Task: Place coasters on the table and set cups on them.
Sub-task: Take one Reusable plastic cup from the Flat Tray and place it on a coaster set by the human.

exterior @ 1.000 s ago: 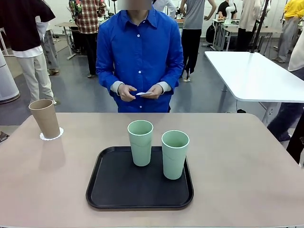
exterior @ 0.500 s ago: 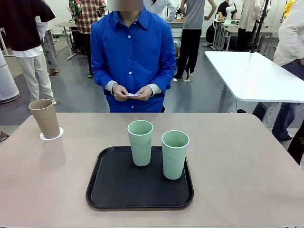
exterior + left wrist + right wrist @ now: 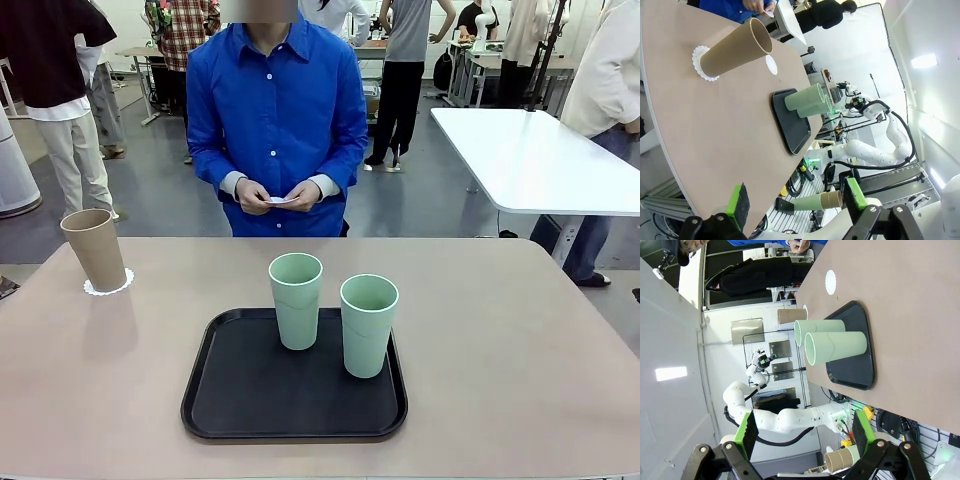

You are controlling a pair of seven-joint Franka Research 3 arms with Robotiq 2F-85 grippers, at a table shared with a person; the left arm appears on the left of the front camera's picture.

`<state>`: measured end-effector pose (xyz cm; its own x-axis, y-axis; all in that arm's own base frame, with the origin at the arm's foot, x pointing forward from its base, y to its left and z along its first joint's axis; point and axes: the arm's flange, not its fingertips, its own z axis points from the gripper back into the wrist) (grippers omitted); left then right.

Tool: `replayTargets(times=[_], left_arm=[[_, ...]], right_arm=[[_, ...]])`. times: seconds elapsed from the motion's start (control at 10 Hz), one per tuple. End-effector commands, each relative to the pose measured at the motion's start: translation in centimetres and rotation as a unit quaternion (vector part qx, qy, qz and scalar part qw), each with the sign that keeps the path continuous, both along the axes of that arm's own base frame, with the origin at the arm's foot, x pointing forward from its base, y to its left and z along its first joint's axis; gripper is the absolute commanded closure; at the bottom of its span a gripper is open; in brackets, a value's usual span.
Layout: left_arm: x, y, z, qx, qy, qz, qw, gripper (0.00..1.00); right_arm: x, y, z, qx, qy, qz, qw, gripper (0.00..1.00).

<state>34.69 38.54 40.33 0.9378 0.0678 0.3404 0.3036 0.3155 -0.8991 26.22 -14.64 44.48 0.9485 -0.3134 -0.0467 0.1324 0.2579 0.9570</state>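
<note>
A tan cup [image 3: 94,248] stands on a white coaster [image 3: 108,288] at the far left of the table [image 3: 520,350]. Two mint green cups [image 3: 297,300] [image 3: 368,325] stand upright on a black tray [image 3: 250,390] in the middle. Across the table, a person in a blue shirt holds thin white coasters [image 3: 280,198] in both hands. In the left wrist view, a bare coaster [image 3: 771,64] lies beyond the tan cup [image 3: 735,47]. It lies past the tray [image 3: 860,340] in the right wrist view, coaster [image 3: 830,281]. My left gripper [image 3: 797,196] and right gripper [image 3: 805,430] are open and empty, off the near edge.
A white glossy table [image 3: 540,160] stands behind on the right. Other people walk in the background. Bare tabletop lies on both sides of the tray.
The person in blue has shifted slightly to the left, still holding the coasters. Cups and tray have not moved.
</note>
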Motion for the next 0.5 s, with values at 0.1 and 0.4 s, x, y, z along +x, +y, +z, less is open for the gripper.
replayTargets(times=[0.1,0.4], left_arm=[[0.0,0.0,0.0,0.000,0.000,0.000,1.000,0.00],[-0.4,-9.6,7.5,0.108,-0.091,-0.023,0.990,0.00]], right_arm=[[0.0,0.1,0.1,0.009,-0.007,0.000,1.000,0.00],[0.0,0.1,0.1,0.009,-0.007,0.000,1.000,0.00]])
